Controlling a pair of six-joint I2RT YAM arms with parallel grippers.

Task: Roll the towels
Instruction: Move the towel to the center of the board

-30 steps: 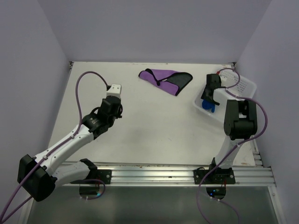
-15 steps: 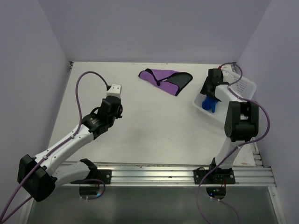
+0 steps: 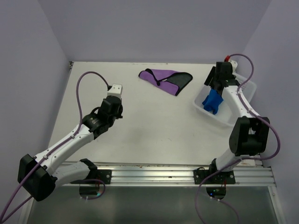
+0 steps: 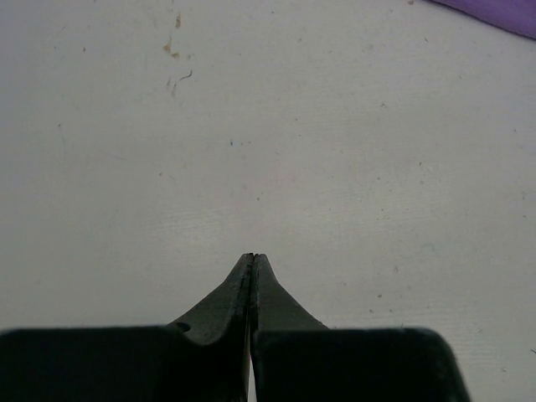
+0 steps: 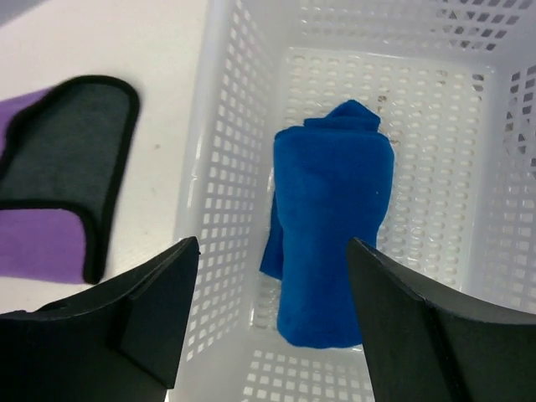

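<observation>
Pale bench (image 3: 154, 126) walled in lavender, with white perforated basket (image 3: 227, 120) at far right edge.

Inside basket: blue towel (image 5: 335, 218), rolled into a loose cylinder, one flap trailing toward the basket's wall.
Left of basket in overhead view, well apart, flat on bench: purple towel (image 3: 166, 80) with black section, not yet rolled.
Above basket: right end effector (image 5: 272, 251), fingers spread wide, gripping nothing.
Much farther left of basket, over bare bench: left end effector (image 4: 252, 256), fingers pressed together, empty.

Probable hazards:
- Unrolling of blue towel, caused by a finger catching the trailing flap on the way out of basket.
- Shifting or tipping of basket, caused by contact with its thin wall.
- Bunching of purple towel instead of rolling, caused by dragging on the dark trim or pinching through several layers.

Keep clear of basket rim.
</observation>
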